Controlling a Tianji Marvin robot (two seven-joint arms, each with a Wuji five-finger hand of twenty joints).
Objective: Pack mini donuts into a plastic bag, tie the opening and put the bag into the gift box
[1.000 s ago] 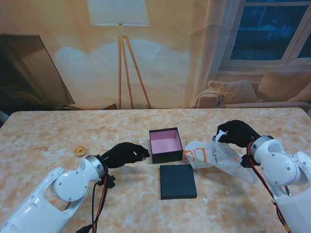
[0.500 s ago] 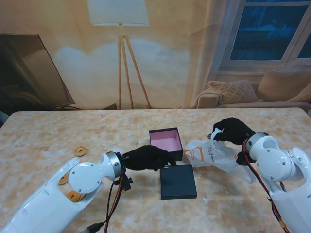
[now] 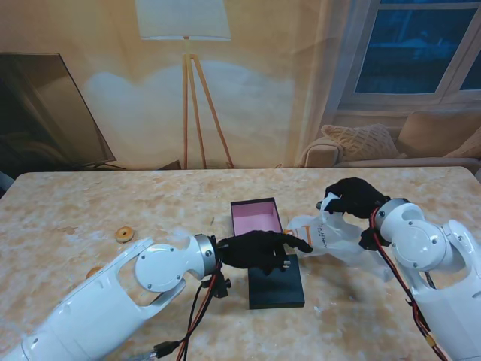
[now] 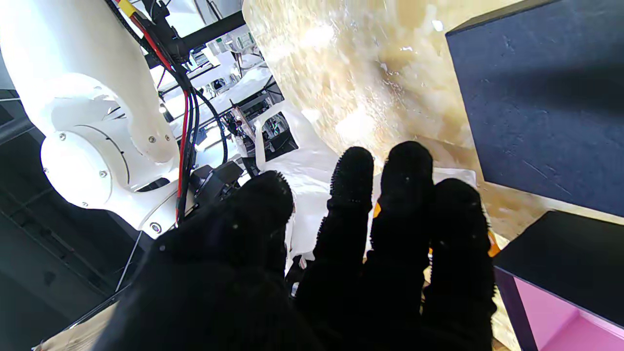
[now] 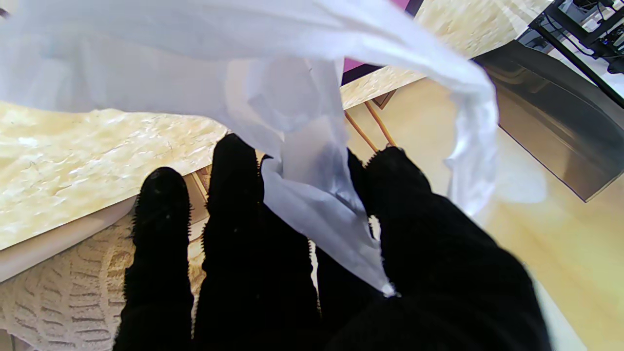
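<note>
Left hand (image 3: 259, 250) swung in from the donut side, now reaching for the bag mouth.

Now stretched across the black lid (image 3: 276, 284), just nearer to me than the pink-lined gift box (image 3: 256, 222), fingers (image 4: 408, 204) pointing at the plastic bag (image 3: 331, 239); whether a donut sits inside that loose curl cannot be told. Right hand (image 3: 352, 198) part closed on the raised bag edge, a fold caught between thumb and fingers in the wrist view, as a second ago. Mini donuts left lying on the surface (image 3: 68, 210) far to the left, well apart from both hands. Likely a drop into the bag next; tying and boxing not yet begun.
</note>
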